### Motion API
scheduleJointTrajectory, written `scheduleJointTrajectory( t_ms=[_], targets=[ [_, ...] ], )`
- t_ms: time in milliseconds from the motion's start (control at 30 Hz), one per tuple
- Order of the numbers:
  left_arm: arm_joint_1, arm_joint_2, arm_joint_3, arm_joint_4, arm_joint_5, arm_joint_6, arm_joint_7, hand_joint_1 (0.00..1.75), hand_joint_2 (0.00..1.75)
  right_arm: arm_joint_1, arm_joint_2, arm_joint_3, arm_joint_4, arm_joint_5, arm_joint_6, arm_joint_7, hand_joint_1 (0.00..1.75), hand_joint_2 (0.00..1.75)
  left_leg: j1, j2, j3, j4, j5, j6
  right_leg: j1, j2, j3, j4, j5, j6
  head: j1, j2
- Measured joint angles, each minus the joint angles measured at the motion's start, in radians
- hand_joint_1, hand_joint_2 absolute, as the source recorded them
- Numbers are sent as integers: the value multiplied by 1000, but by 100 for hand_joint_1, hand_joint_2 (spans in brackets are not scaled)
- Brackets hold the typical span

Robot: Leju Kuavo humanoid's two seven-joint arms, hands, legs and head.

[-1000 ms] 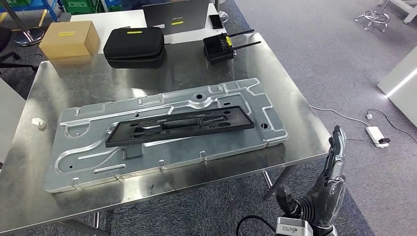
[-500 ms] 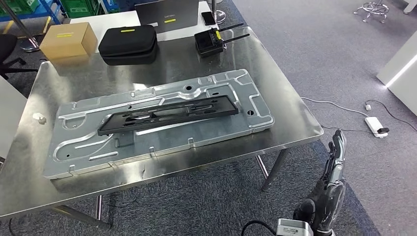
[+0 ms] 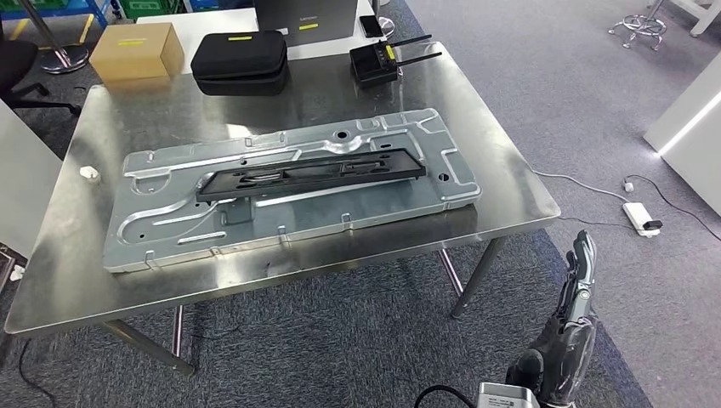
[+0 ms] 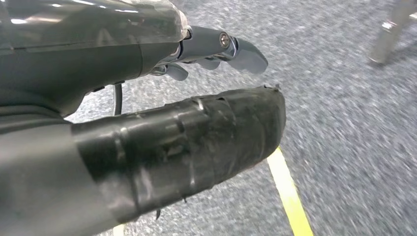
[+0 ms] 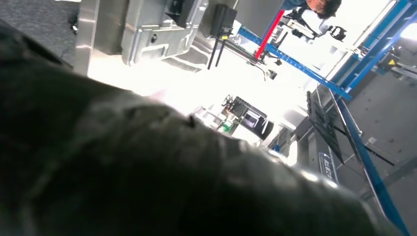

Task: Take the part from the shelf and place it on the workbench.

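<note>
Lying flat on the steel workbench (image 3: pixel 510 183), the black part (image 3: pixel 310 172), a long frame-like strip, rests on top of a large stamped metal panel (image 3: pixel 170 229) that covers much of the tabletop, and nothing of mine touches it. My right hand (image 3: pixel 571 327) hangs low beside the near right corner of the bench, off the table and over the grey carpet, its fingers (image 3: pixel 581 268) stretched out straight and holding nothing. My left hand (image 4: pixel 147 98) shows from its own wrist camera, hanging above the carpet near a yellow floor line (image 4: pixel 290 196); the thumb (image 4: pixel 196 142) is extended, the greyer fingers (image 4: pixel 231 46) end just short of its tip, and I hold nothing there either. At the far edge of the bench sit a cardboard box (image 3: pixel 136 49), a black zip case (image 3: pixel 240 62) and a small black device with two antennas (image 3: pixel 376 61). On the floor to the right lies a white power strip (image 3: pixel 638 217) with its cable.
</note>
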Motion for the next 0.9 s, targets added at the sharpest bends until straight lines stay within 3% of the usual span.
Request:
scheduleJointTrajectory(
  t_ms=[33,67,100,167,233,267,367,400,467,533,567,600,633,700,767,800,867,900],
  targets=[
    [0,0,0,0,0,0,0,0,0,1,0,0,0,-1,0,0,0,0,0,0,-13,2,9,-1,-2,0,-12,58,-29,4,0,0],
    [0,0,0,0,1,1,1,0,0,3,0,0,0,-3,0,0,0,0,0,1,-26,6,18,-2,-4,0,-13,94,-35,7,0,0],
    [1,-1,0,0,1,1,1,0,0,4,0,0,0,-5,0,1,0,0,0,1,-40,10,26,-5,-6,0,3,95,-20,9,0,0],
    [1,-3,1,0,2,2,2,0,0,4,0,0,0,-8,1,2,0,0,1,1,-63,22,37,-12,-9,0,89,-12,30,9,0,0],
    [2,-6,1,0,2,3,2,0,0,5,0,0,0,-11,1,4,0,0,-1,-1,-79,34,46,-23,-6,1,174,-143,43,1,-1,0],
    [2,-7,1,0,2,3,2,0,0,5,0,0,0,-12,1,4,0,0,-2,-1,-83,38,51,-30,-4,2,193,-179,40,-4,0,0],
    [2,-8,4,0,4,3,2,0,0,6,0,-1,0,-14,1,5,0,0,-1,-2,-93,40,61,-50,-1,1,178,-190,52,-27,0,0],
    [3,-7,4,0,4,3,2,0,0,6,0,-1,0,-14,1,5,0,0,0,-3,-102,53,42,-55,-2,-1,167,-192,62,-38,0,0],
    [4,-7,5,0,4,4,2,0,0,6,2,-1,0,-14,1,5,0,0,2,-5,-130,131,-42,-60,-3,-4,142,-194,83,-53,-1,0],
    [5,-7,6,0,5,3,2,0,0,7,4,-1,1,-16,0,5,0,0,3,-5,-160,254,-127,-63,1,-4,114,-192,103,-58,-1,0],
    [4,-7,6,0,5,2,1,0,0,8,5,-1,1,-17,0,5,0,0,3,-5,-162,299,-140,-64,4,-4,99,-190,113,-59,-1,0],
    [4,-7,6,0,5,2,0,0,0,8,6,-1,2,-17,-1,5,0,0,2,-5,-149,314,-129,-62,6,-5,85,-187,123,-58,-1,0],
    [4,-6,6,0,5,1,0,0,0,9,6,-1,2,-18,-2,5,0,0,2,-5,-118,294,-102,-59,8,-5,72,-183,132,-57,-1,0],
    [2,-3,7,0,6,1,-1,0,0,10,9,-1,3,-18,-4,5,0,0,-2,-5,-18,168,-59,-47,11,-4,52,-175,147,-53,-1,0],
    [0,0,10,-1,6,1,-1,0,0,11,12,-1,3,-19,-7,5,0,0,-8,-6,63,39,-64,-35,13,-5,42,-172,161,-44,-1,0],
    [0,1,12,-1,6,1,-1,0,0,12,13,-1,3,-20,-8,5,0,0,-11,-6,79,7,-72,-31,12,-7,40,-173,169,-38,-1,0],
    [0,0,16,-1,7,2,-1,0,0,16,14,-2,3,-23,-10,5,0,0,-12,-4,75,-8,-61,-22,10,-9,39,-175,182,-25,0,0],
    [0,-2,18,-1,7,3,0,0,0,20,14,-3,2,-25,-10,5,0,0,-9,-2,69,-12,-51,-16,9,-8,35,-167,171,-19,0,0]
  ],
)
